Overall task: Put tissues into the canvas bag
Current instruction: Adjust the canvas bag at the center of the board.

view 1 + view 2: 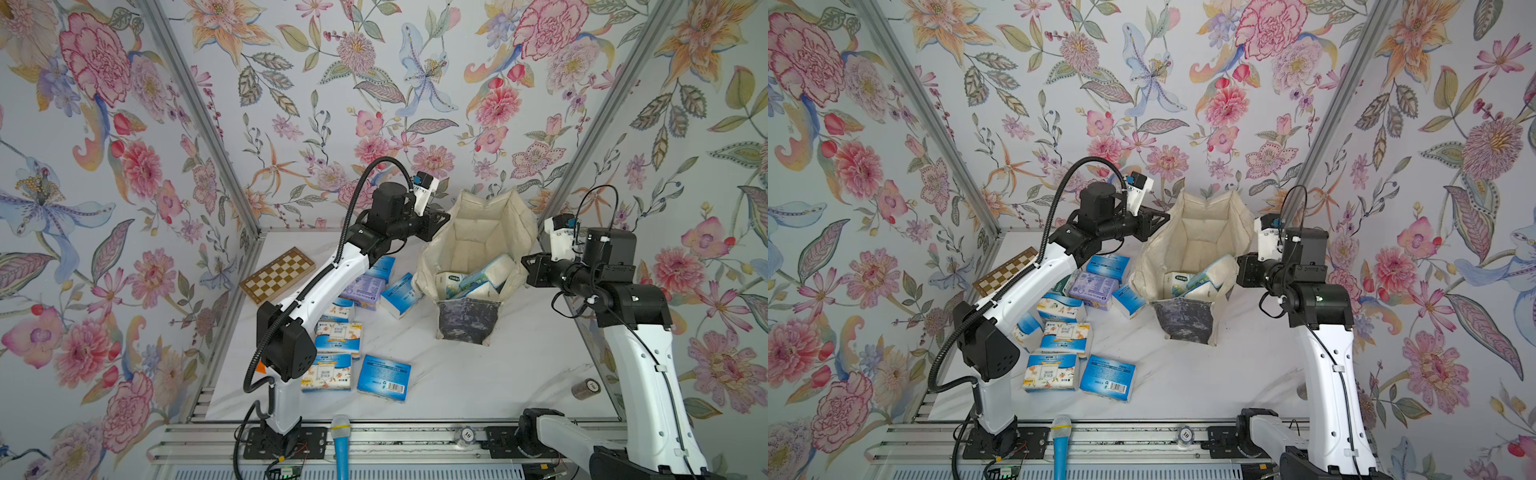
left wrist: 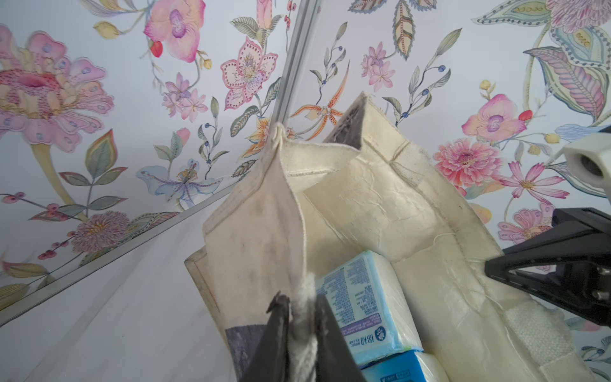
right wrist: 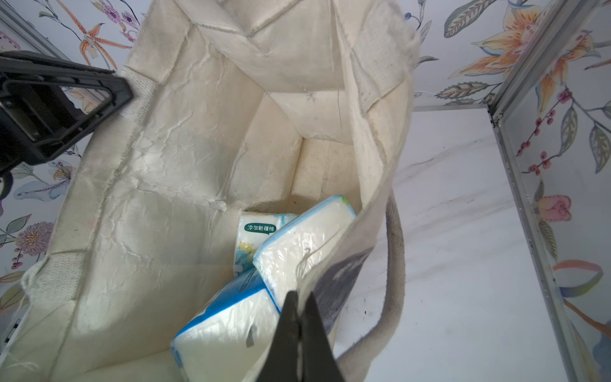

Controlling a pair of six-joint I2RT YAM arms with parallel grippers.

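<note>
Canvas sags unless something props it, and that seems to explain both arms. The canvas bag point(image 1: 473, 232) stands toward the back of the tabletop point(image 1: 498, 374), mouth spread wide and facing up, dark printed panel toward the front. The left pincer point(image 2: 299, 302) is narrowed onto a fuzzy strip of the bag's cloth at one side of the mouth; whether that strip is rim or handle cannot be told. The right pincer point(image 3: 299, 299) is squeezed flat on the opposite rim, close to the printed wall, with a handle loop point(image 3: 395, 251) hanging free just outside it. Gripping opposite sides, the two likely hold the floppy mouth open and the walls upright so packs can drop in without snagging.

The tissues point(image 1: 338, 338) are split between two places. Three packs lie at the bottom of the bag: a green-labelled white one point(image 3: 256, 238), a blue-edged one point(image 3: 304, 238) leaning over it, and another blue one point(image 3: 224, 317). The rest lie loose on the tabletop under and beside the left arm, near the chessboard point(image 1: 276, 274), among them a lavender pack point(image 1: 361, 291) and a blue barcoded pack point(image 1: 384, 378).

With both pincers occupied, neither can fetch a pack; whichever lets go risks letting its side of the bag slump.
</note>
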